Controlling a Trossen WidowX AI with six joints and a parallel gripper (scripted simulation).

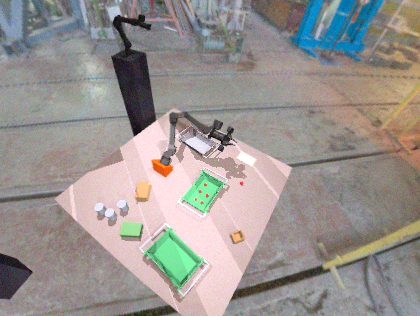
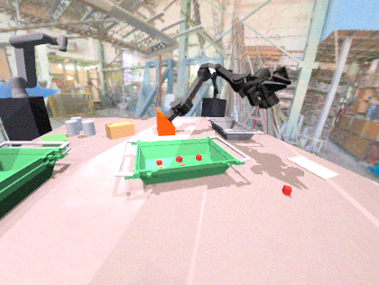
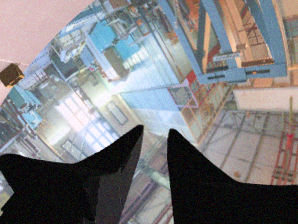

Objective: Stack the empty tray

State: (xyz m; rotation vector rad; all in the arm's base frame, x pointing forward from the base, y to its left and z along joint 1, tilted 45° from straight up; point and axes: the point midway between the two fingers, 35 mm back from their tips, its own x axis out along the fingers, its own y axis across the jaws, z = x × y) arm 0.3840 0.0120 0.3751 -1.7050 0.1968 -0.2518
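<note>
The loaded green tray (image 1: 214, 189) (image 2: 189, 172) stands mid-table with small red blocks (image 1: 207, 195) (image 2: 179, 159) inside. Its wire bars (image 1: 192, 210) (image 2: 240, 152) stand out past its two ends. The empty green tray (image 1: 172, 257) (image 2: 27, 173) lies to its left in the exterior view, with its own bars out. My gripper (image 1: 234, 142) (image 2: 289, 78) (image 3: 156, 132) is nearly shut, with a narrow gap and nothing between the fingertips. It is raised high near the back of the table, away from both green trays. The wrist view shows mostly the hall beyond the table.
A grey tray (image 1: 200, 143) (image 2: 232, 127) with bars lies under the arm. An orange wedge (image 1: 162, 168) (image 2: 165, 124) stands by the arm's base. Also on the table are a tan block (image 1: 143, 191), several grey cylinders (image 1: 111, 215), a green block (image 1: 131, 230) and a loose red block (image 1: 241, 183) (image 2: 287, 190).
</note>
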